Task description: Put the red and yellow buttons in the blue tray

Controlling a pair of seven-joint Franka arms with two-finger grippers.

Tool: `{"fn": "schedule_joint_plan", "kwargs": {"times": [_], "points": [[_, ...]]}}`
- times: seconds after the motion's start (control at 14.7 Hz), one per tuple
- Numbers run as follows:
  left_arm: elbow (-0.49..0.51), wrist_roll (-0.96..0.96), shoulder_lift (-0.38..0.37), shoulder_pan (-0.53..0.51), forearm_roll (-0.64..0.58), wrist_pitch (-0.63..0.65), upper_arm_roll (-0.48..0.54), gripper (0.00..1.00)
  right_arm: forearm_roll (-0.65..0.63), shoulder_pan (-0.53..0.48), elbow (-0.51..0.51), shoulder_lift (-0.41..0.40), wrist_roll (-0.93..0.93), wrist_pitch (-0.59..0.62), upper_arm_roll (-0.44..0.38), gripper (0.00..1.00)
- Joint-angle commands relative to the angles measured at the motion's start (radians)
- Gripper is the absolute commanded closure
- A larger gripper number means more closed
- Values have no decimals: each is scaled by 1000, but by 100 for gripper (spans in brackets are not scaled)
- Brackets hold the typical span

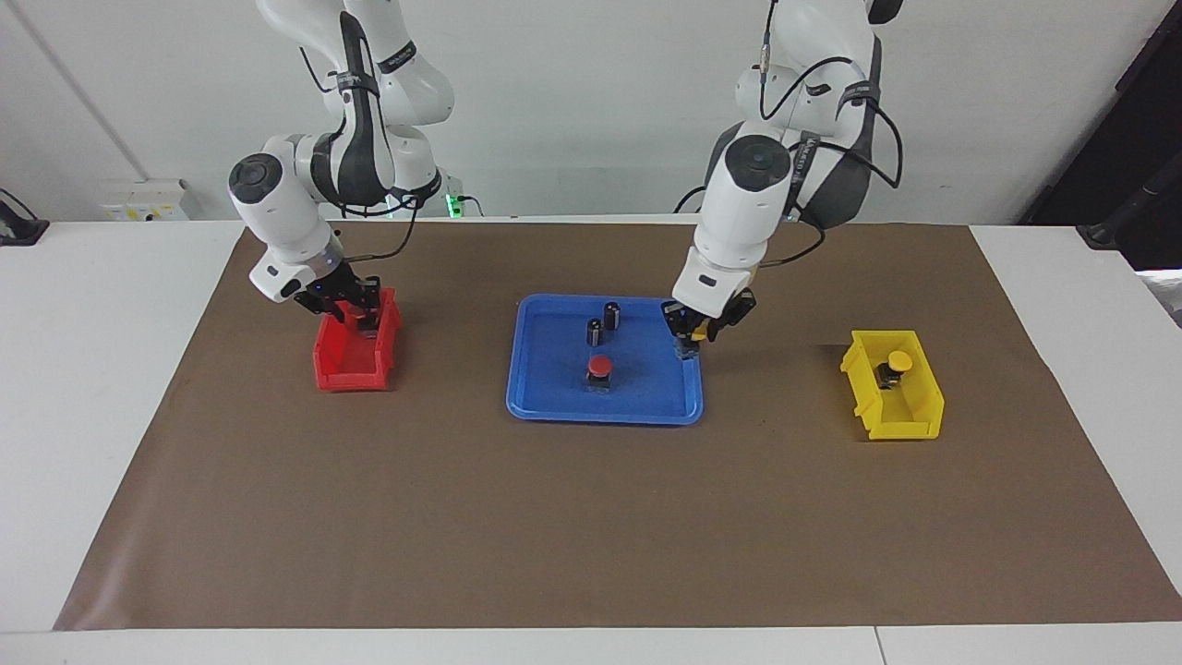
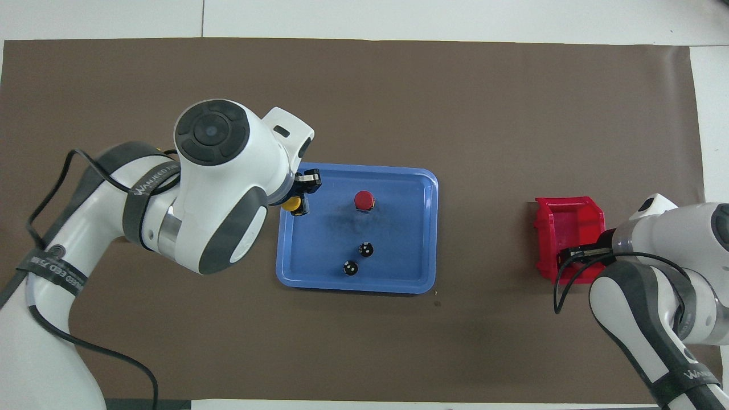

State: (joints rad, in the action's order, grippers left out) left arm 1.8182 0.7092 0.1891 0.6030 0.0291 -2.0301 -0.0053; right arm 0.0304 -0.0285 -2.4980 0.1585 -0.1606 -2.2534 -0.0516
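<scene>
Two dark capless cylinders [image 1: 603,323] and one red domed push-button [image 1: 599,368] are seen standing inside the flat rectangular blue plastic tray [image 1: 554,406], the cylinders at roughly twelve o'clock from the button in the facing view and nearer to the robots. The left gripper [image 1: 691,338] is held over the tray's rim toward the left arm's end, its jaws clamped on a yellow domed push-button [image 2: 293,204]. Another yellow push-button [image 1: 897,363] is seen in the small yellow plastic bin [image 1: 910,420]. The right gripper [image 1: 358,312] is lowered into the small red plastic bin [image 1: 351,374]; its jaws are apart.
</scene>
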Motion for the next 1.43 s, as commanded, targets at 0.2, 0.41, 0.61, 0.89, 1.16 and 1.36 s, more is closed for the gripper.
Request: {"fn": "schedule_joint_plan", "kwargs": {"times": [0.2, 0.41, 0.61, 0.89, 1.16, 1.36], "points": [[62, 58, 44, 64, 15, -159, 21, 99, -7, -10, -41, 32, -11, -28, 10, 61], [62, 59, 76, 64, 15, -197, 22, 98, -7, 11, -27, 27, 23, -25, 12, 79], [62, 59, 93, 61, 15, -217, 22, 98, -9, 19, 101, -16, 21, 90, 12, 80], [59, 61, 110, 64, 15, -237, 24, 58, -9, 19, 437, -118, 23, 380, 18, 79], [53, 62, 110, 64, 14, -216, 25, 17, 11, 84, 775, -252, 105, 567, 29, 79], [24, 85, 87, 83, 5, -75, 27, 0, 42, 226, 901, -325, 359, 548, 30, 79]]}}
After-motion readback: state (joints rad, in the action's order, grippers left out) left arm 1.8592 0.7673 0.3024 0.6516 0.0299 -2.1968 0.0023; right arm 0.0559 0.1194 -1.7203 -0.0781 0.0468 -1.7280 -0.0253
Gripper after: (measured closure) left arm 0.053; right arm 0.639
